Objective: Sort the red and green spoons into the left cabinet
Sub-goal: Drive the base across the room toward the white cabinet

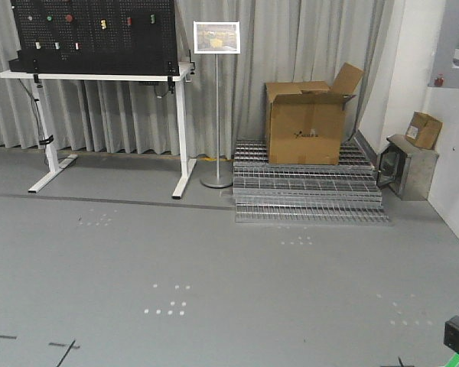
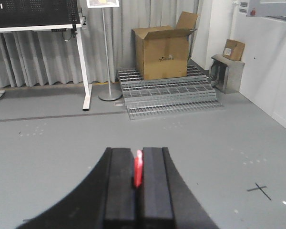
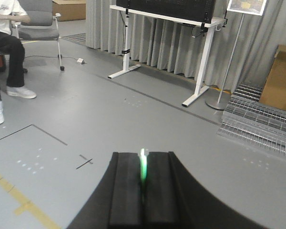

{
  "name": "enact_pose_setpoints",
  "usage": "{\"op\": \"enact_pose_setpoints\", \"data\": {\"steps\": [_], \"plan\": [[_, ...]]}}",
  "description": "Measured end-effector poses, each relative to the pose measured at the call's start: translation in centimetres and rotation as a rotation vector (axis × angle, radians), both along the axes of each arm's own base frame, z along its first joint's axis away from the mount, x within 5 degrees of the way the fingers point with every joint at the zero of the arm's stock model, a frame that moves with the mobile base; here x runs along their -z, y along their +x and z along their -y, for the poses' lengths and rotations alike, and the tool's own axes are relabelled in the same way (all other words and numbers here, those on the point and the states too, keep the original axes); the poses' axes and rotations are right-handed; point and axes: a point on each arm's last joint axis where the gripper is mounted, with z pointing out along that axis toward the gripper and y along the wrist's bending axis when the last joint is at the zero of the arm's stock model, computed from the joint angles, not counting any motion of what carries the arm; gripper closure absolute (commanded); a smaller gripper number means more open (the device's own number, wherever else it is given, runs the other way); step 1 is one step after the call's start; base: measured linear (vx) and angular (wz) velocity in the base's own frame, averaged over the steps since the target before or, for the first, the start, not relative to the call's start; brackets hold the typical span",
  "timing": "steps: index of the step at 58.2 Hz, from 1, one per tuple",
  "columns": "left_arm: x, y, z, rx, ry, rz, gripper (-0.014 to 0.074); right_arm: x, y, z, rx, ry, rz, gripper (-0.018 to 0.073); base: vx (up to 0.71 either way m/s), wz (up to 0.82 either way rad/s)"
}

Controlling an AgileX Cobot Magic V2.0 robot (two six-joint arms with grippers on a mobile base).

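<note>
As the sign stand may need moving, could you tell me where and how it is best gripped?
Probably the slim upright pole, mid-height, approached level from the front: the table leg and metal grating crowd both sides, and the framed sign is too wide.

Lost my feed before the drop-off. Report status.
Left gripper shut on red spoon. Right gripper shut on green spoon. No cabinet in view; white table, cardboard box ahead.

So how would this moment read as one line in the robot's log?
left gripper: shut on red spoon | right gripper: shut on green spoon | cabinet: not in view | ahead: floor, table, box
</note>
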Motion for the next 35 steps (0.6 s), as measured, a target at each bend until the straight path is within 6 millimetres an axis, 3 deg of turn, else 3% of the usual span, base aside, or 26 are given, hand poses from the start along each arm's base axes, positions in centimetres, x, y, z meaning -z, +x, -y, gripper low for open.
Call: {"op": "enact_pose_setpoints", "data": {"steps": [35], "plan": [[0.0, 0.0, 0.0, 0.0, 0.0, 0.0, 0.06, 0.0, 0.0, 0.0, 0.0, 0.0, 0.0, 0.0562, 0.68, -0.01]]}}
